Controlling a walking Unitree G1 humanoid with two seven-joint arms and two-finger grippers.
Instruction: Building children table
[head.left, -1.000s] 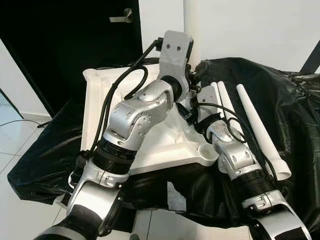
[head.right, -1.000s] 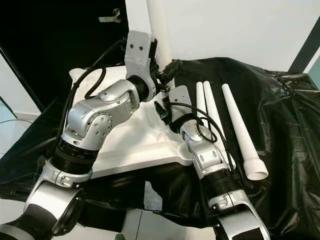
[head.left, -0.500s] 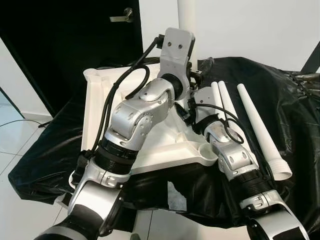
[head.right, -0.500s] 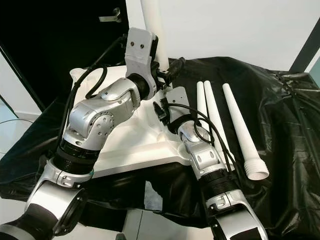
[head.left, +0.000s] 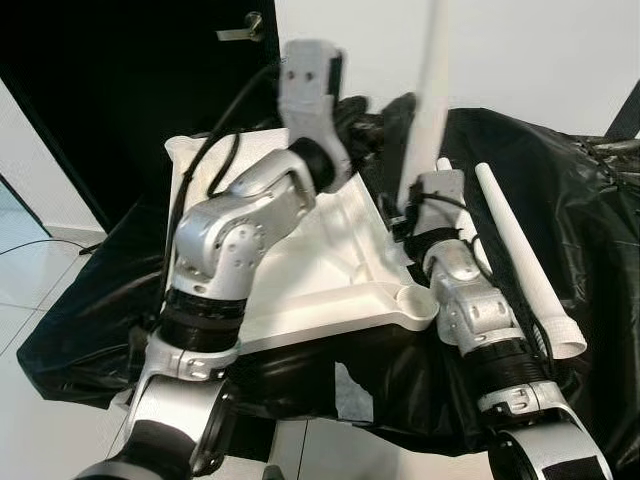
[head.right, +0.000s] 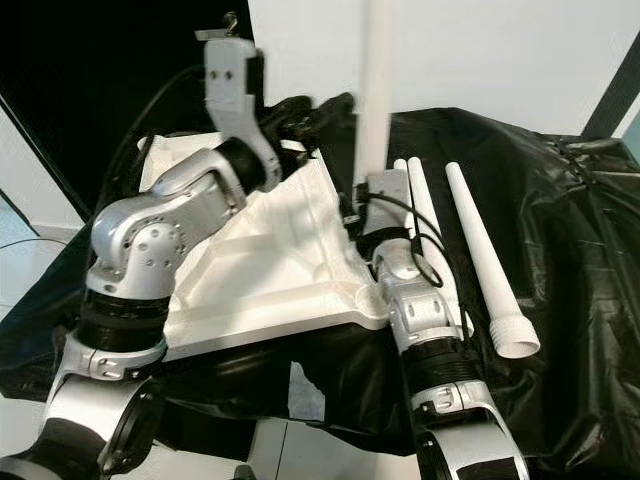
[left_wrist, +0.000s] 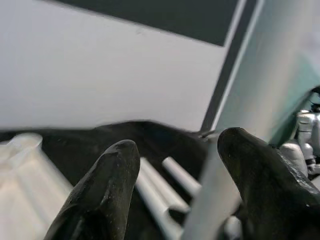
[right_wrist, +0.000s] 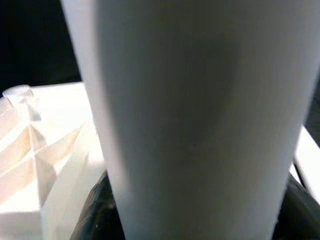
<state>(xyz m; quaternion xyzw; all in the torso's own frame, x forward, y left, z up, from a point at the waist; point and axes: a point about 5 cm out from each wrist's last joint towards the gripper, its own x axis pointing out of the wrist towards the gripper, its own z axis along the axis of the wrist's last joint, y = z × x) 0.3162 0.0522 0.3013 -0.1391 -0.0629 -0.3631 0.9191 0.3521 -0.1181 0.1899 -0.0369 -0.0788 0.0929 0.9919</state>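
The white table top (head.left: 300, 270) lies upside down on the black cloth, one corner socket (head.left: 415, 298) facing me. A white table leg (head.right: 378, 90) stands upright at its right edge, blurred, with my right gripper (head.right: 376, 176) shut on its lower part. Seen from the right wrist, the leg (right_wrist: 190, 115) is very close, with the ribbed underside (right_wrist: 40, 150) behind it. My left gripper (head.left: 385, 110) is open just left of the leg, at the top's far edge. The left wrist view has its black fingers (left_wrist: 107, 190) apart, the leg (left_wrist: 235, 150) running beside one of them.
Three more white legs lie on the cloth right of my right arm, a pair (head.right: 415, 185) and a single one (head.right: 480, 250) with a ribbed end. The black cloth (head.left: 580, 200) covers the surface. A dark door (head.left: 120, 90) with a handle is back left; tiled floor lies below.
My left arm has swung left, away from the leg. The upright leg and my right gripper have shifted to the right.
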